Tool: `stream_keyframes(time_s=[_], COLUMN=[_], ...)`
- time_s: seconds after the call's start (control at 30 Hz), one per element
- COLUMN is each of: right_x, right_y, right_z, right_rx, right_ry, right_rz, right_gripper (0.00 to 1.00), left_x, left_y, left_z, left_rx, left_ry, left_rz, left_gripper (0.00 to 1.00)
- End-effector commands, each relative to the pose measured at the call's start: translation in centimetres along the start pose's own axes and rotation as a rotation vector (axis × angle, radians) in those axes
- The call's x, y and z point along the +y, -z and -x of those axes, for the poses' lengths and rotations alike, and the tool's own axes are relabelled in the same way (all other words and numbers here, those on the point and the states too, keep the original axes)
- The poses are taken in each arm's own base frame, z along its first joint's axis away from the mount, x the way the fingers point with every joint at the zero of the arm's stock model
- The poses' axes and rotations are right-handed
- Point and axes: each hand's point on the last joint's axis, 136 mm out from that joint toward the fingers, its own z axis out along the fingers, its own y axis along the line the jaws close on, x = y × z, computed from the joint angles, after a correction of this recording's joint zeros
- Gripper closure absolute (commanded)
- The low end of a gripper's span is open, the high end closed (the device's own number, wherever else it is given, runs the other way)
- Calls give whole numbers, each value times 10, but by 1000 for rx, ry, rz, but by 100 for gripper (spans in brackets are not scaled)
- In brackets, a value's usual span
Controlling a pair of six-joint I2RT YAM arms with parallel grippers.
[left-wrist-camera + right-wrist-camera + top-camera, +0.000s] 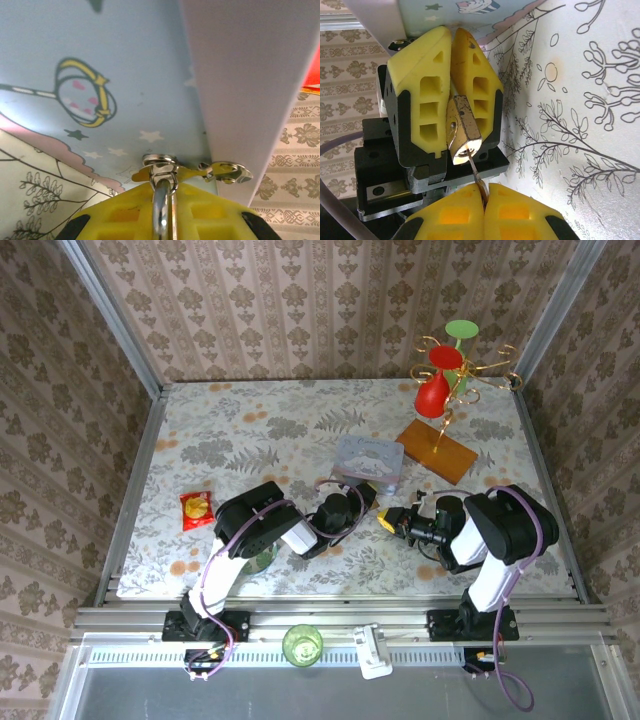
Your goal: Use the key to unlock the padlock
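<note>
The padlock sits in the left gripper, near the middle of the table, just in front of the near edge of the pale blue cartoon tin. In the right wrist view its brass body is wedged between that gripper's two yellow fingers, which are pressed in on it from either side, well back from their tips. The body is a small squarish brass-gold block, scuffed, with its bright keyhole end turned toward the right gripper.

The right gripper's own yellow fingers are squeezed together on the key, a thin dark metal blade that runs up from between them to the keyhole end of the padlock. How far it has gone in cannot be told.

In the left wrist view the silvery shackle rises between the left gripper's fingers to a small metal fitting on the tin's edge.

A red-and-yellow snack packet lies well apart, at the left
</note>
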Motion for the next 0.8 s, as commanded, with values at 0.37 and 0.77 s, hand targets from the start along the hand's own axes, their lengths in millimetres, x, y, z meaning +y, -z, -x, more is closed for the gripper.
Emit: stream_keyframes(time_s=[0.37,0.77], right_x=[-1,17], right_y=[11,-2], right_z=[18,30], right_rx=[-169,-193], right_ry=[-101,-116], right_rz=[-13,28], right_gripper=[100,100], left_x=[-35,-35], left_y=[-9,-14], left_z=[-6,-17], left_rx=[-33,0], left_ry=[16,37], left_rz=[-112,-121], left_gripper=[100,100])
